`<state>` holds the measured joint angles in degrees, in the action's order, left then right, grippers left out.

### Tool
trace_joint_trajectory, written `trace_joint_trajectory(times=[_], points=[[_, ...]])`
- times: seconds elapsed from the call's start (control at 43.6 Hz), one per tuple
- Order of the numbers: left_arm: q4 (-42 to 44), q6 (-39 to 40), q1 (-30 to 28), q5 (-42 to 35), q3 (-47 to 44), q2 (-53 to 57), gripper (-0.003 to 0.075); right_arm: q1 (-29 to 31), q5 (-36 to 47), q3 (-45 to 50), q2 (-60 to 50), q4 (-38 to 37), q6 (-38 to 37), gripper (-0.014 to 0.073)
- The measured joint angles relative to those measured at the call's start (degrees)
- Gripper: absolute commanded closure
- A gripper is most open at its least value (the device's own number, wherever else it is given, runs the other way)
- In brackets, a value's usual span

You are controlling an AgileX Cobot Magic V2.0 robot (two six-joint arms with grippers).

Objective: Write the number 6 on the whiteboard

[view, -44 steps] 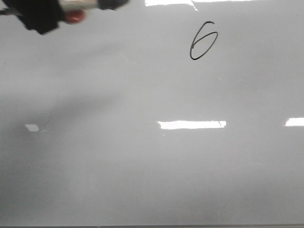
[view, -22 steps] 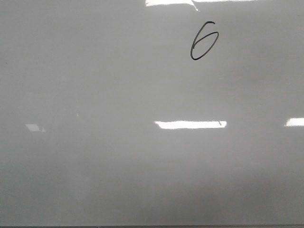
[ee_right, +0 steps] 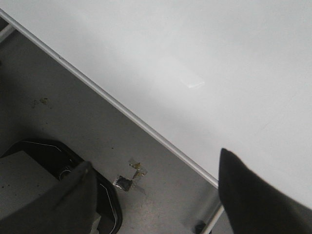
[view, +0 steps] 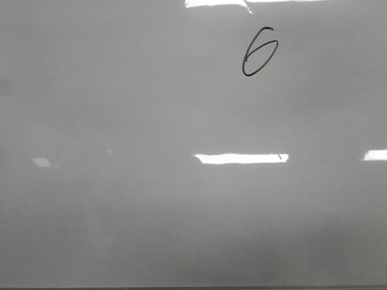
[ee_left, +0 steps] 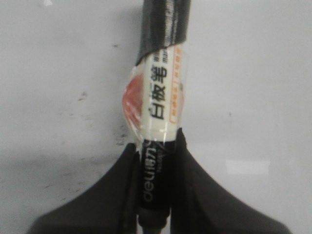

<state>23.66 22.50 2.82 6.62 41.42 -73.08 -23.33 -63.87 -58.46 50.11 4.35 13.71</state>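
Note:
The whiteboard fills the front view, glossy grey-white with bright glare patches. A small thin black slanted number 6 is drawn near its top, right of centre. No gripper shows in the front view. In the left wrist view my left gripper is shut on a whiteboard marker with a white and black barrel, red label and black cap, above the board. In the right wrist view my right gripper is open and empty, beyond the board's edge and over the floor.
The right wrist view shows the grey floor, a dark base at one side, bits of tape on the floor and a table leg. The board's thin dark lower edge runs along the front.
One second ago the left gripper with the marker showed at the front view's top left corner; it has moved out of that view. The 6 is unchanged.

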Motion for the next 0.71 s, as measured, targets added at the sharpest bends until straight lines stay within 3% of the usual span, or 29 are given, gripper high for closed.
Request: trace_joint_trajectory(times=[0.275,0.367,0.55,0.619,0.71], points=[[-1.58,0.22,0.0,-8.06,0.0,-7.22,0.0729,0.0,0.0,0.0,0.0,-0.09,0.0,0.0052],[-2.26,0.22,0.0,-9.34,0.0,-8.48,0.0632,0.0,0.0,0.0,0.0,-0.09,0.0,0.0052],[-2.47,0.22,0.0,-10.22,0.0,-9.66,0.0348,0.0,0.0,0.0,0.0,-0.09,0.0,0.0052],[-2.47,0.22,0.0,-10.22,0.0,-9.66,0.0307,0.0,0.0,0.0,0.0,-0.09,0.0,0.0052],[-2.47,0.22,0.0,-7.93,0.25,-8.64,0.0316,0.0,0.0,0.0,-0.1,-0.09,-0.62,0.0052]])
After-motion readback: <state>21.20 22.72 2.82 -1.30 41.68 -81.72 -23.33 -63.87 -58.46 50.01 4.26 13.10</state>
